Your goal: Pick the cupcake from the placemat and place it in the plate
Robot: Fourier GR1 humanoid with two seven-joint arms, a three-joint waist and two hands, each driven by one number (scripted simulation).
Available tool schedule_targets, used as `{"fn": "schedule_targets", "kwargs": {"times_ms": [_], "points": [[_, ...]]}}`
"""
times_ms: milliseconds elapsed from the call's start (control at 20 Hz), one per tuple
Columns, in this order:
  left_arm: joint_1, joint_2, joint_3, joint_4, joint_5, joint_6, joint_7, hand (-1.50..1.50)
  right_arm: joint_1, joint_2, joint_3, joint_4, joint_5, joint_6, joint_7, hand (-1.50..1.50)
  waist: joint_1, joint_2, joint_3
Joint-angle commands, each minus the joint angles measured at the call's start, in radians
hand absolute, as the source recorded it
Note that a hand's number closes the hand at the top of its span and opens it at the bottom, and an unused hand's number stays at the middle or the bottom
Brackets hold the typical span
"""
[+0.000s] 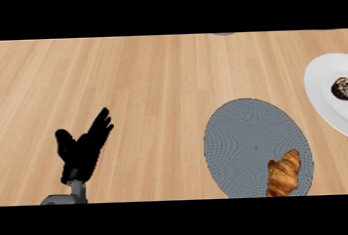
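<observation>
A dark, chocolate-topped cupcake (344,88) sits on the white plate (326,75) at the right edge of the head view. The round grey placemat (246,136) lies left of and below the plate, with a golden croissant (283,173) on its lower right part. My left hand (83,148) stands open at the lower left, fingers pointing up, far from the placemat and touching nothing. My right hand does not show.
The wooden counter (133,82) spreads wide to the left and above the placemat. A small grey object (223,34) peeks in at the top edge. The plate is cut off by the right border.
</observation>
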Motion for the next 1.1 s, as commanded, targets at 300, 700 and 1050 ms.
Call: {"fn": "schedule_targets", "kwargs": {"times_ms": [300, 700, 1050], "points": [[0.010, 0.013, 0.012, 0.004, 0.002, -0.002, 0.038, 0.00, 0.152, -0.116, -0.031, 0.061, -0.059, 0.406, -0.097, -1.50, -0.023, -0.005, -0.004], [-0.031, 0.001, 0.037, 0.038, 0.011, 0.005, 0.039, 0.00, 0.268, -0.143, 0.028, 0.046, -0.015, 0.490, -0.193, -1.50, -0.029, -0.007, -0.005], [0.010, -0.008, 0.020, 0.041, -0.013, 0.008, 0.015, 0.00, 0.398, -0.136, 0.067, 0.039, 0.008, 0.488, -0.301, -1.50, -0.036, -0.012, -0.005]]}}
